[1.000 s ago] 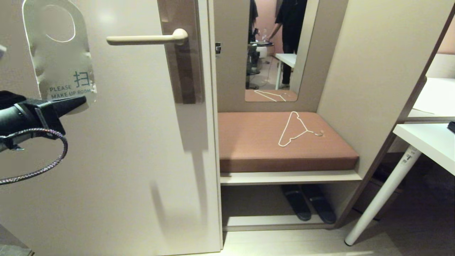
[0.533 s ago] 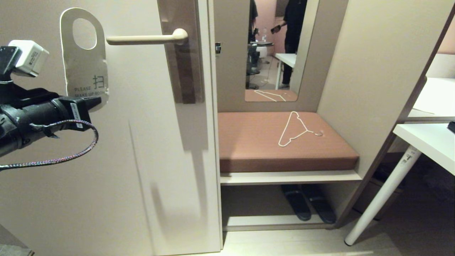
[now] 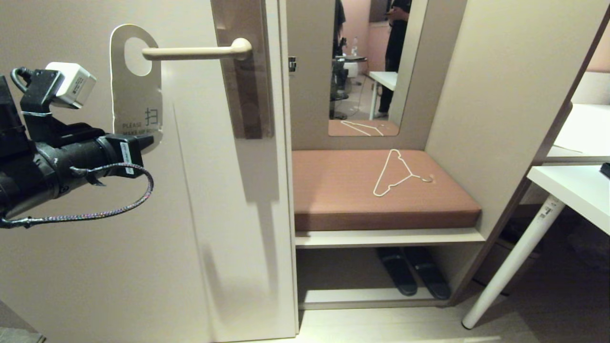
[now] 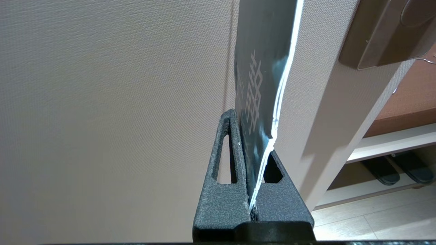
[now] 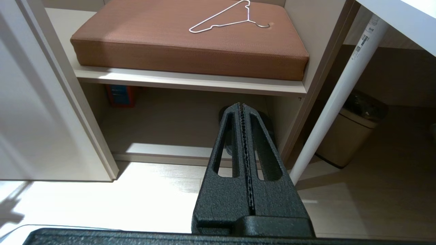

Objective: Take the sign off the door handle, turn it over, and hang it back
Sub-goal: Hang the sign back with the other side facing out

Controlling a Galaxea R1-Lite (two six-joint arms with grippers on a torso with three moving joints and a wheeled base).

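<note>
Now, door handle: slim cream lever, free end just at the sign's oval hole | sign: thin, light, probably bendy card, white face outward, teal face toward the door; best held by its bottom edge | left gripper: pinching that edge | right gripper: pressed together, parked low.

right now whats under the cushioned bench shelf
A pair of dark slippers lies on the lower shelf under the brown cushion. The right wrist view also shows an orange-red box there; its contents are hidden.
</note>
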